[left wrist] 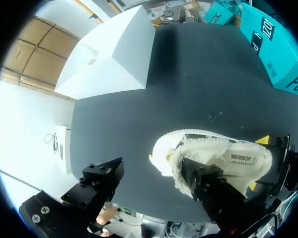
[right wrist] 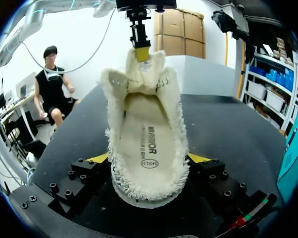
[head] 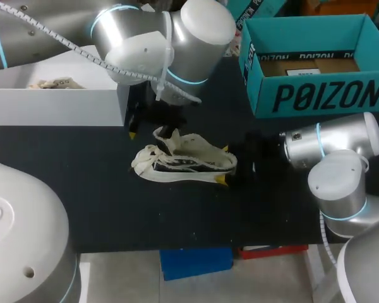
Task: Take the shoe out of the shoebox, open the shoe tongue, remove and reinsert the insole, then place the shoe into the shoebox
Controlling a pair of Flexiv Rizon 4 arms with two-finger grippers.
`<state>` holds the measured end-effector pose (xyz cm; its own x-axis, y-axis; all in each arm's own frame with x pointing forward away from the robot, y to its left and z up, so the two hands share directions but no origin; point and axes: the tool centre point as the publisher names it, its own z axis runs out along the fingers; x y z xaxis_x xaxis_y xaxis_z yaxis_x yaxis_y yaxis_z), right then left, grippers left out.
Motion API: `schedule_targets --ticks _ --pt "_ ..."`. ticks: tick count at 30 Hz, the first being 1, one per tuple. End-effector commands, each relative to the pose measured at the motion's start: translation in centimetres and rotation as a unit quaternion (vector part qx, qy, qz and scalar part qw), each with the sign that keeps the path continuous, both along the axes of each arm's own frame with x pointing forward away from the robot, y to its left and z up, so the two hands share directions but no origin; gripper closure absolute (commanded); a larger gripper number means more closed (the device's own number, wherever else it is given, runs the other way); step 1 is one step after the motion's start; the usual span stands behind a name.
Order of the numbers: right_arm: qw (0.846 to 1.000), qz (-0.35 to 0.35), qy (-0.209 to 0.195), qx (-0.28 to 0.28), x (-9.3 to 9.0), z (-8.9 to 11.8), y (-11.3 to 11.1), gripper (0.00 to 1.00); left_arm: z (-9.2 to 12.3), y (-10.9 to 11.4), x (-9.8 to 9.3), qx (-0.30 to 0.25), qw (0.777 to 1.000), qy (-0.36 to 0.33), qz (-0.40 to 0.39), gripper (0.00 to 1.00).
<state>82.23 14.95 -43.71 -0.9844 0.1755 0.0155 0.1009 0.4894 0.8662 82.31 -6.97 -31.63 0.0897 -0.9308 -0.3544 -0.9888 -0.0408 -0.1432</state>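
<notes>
The shoe (head: pixel 186 163) is lying sole-down on the bench (head: pixel 114 214). It is outside the shoebox (head: pixel 316 95), well apart from it and diagonally off one of its front corners. Its long axis is running roughly parallel to the shoebox's long front wall, with the heel at the end nearer the shoebox and the toe pointing away from it. My right pincer (right wrist: pixel 150 158) is pinching the heel, one yellow tip pressing on each fluffy side. I judge this is pinning the shoe so that it is not sliding or tipping while the other end is being worked. At the end farther from the shoebox, my left pincer (head: pixel 151 134) is standing spread. One finger is hooking against the tongue (right wrist: pixel 141 67) and the other is hanging free beside the shoe, touching nothing. The tongue is standing up and back, which is leaving the mouth wide open along the shoe's length. The insole (right wrist: pixel 148 144) is lying flat inside, fully exposed. I cannot tell from here whether it is waiting to come out or is already back in. A white box (head: pixel 57 104) is sitting farther from the shoebox than the shoe is, beyond the toe.
</notes>
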Motion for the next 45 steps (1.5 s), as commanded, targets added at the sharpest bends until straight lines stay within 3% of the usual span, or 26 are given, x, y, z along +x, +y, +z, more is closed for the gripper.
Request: schedule_targets --ticks 1,16,24,29,33,34,35,36,37,38,39,43,45 --pt "1.0 -0.001 0.0 -0.001 0.1 -0.3 0.1 1.0 -0.9 1.0 0.0 -0.029 1.0 0.002 -0.002 0.0" --pt "1.0 -0.001 0.0 -0.001 0.1 -0.3 0.1 1.0 -4.2 3.8 -0.7 -0.01 0.999 0.031 0.028 0.0" --pt "1.0 -0.001 0.0 -0.001 0.1 -0.3 0.1 1.0 -6.2 3.5 -0.9 -0.002 0.999 0.043 0.023 0.0" --pt "1.0 -0.001 0.0 -0.001 0.1 -0.3 0.1 1.0 -5.7 3.3 -0.8 -0.023 0.999 0.037 0.008 0.0" --pt "1.0 -0.001 0.0 -0.001 0.1 -0.3 0.1 1.0 -3.8 3.6 -0.8 -0.068 0.997 0.025 -0.029 0.0" --pt "1.0 -0.001 0.0 -0.001 0.1 -0.3 0.1 1.0 -3.0 3.7 -0.8 -0.084 0.995 0.021 -0.044 0.08" --pt "1.0 -0.001 0.0 -0.001 0.1 -0.3 0.1 1.0 -2.3 3.7 -0.7 -0.102 0.993 0.018 -0.06 0.35" --pt "1.0 -0.001 0.0 -0.001 0.1 -0.3 0.1 1.0 -1.8 3.7 -0.7 -0.112 0.991 0.017 -0.073 0.54" --pt "1.0 -0.001 0.0 -0.001 0.1 -0.3 0.1 1.0 -0.9 3.6 -0.8 -0.132 0.986 0.016 -0.099 0.61" --pt "1.0 -0.001 0.0 -0.001 0.1 -0.3 0.1 1.0 0.1 3.3 -0.8 -0.155 0.978 0.018 -0.137 0.89" --pt "1.0 -0.001 0.0 -0.001 0.1 -0.3 0.1 1.0 0.8 3.1 -0.9 -0.18 0.969 0.026 -0.168 1.0" --pt "1.0 -0.001 0.0 -0.001 0.1 -0.3 0.1 1.0 2.8 1.3 -1.9 -0.234 0.904 0.082 -0.348 1.0" --pt "1.0 -0.001 0.0 -0.001 0.1 -0.3 0.1 1.0 3.4 0.4 -2.8 -0.267 0.82 0.141 -0.486 1.0"
